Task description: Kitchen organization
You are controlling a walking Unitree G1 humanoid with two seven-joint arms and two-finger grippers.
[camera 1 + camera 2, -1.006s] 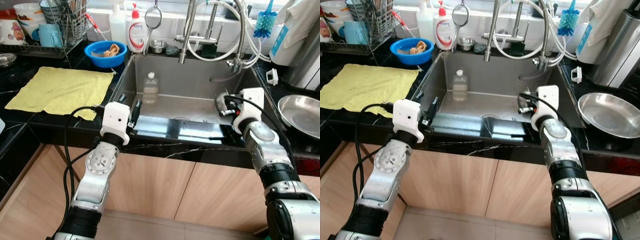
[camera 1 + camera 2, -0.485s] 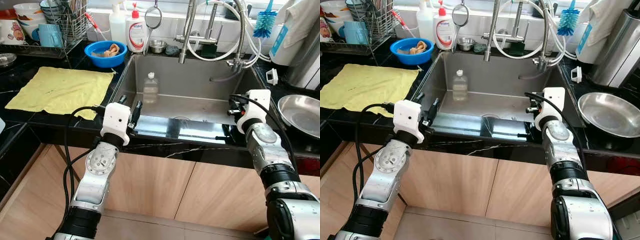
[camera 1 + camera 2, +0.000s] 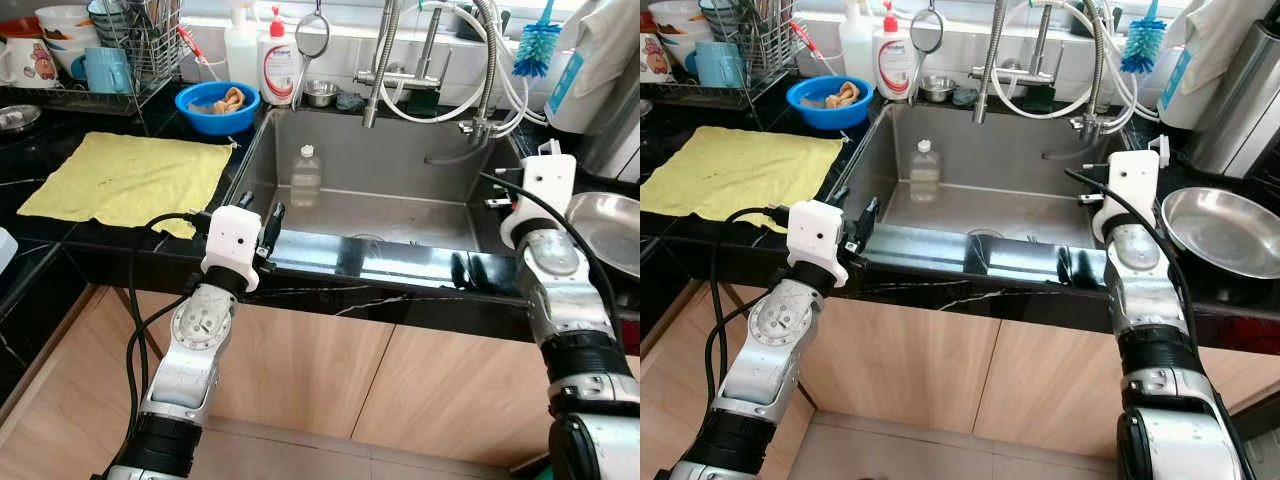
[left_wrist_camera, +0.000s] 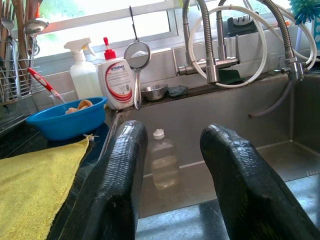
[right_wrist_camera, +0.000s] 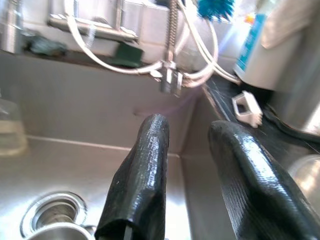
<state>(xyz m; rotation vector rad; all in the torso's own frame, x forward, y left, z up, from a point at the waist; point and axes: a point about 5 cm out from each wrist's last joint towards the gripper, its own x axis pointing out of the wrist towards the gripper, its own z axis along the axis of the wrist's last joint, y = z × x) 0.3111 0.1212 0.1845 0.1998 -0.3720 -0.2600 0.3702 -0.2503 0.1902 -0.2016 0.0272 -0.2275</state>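
1. Black fingers of my right gripper [image 5: 187, 185] are standing apart, holding nothing; the arm is swinging away from the basin toward the right-hand counter, where a second ago it was reaching over the sink [image 3: 400, 170].
2. My left gripper [image 4: 175, 185] is staying parked at the sink's front left edge, fingers apart, empty.
3. Clear bottle [image 3: 305, 177] is standing upright in the sink, untouched, well apart from both grippers.
4. Steel bowl [image 3: 1225, 230] is lying just beside my right wrist; judgement: probably the next target.
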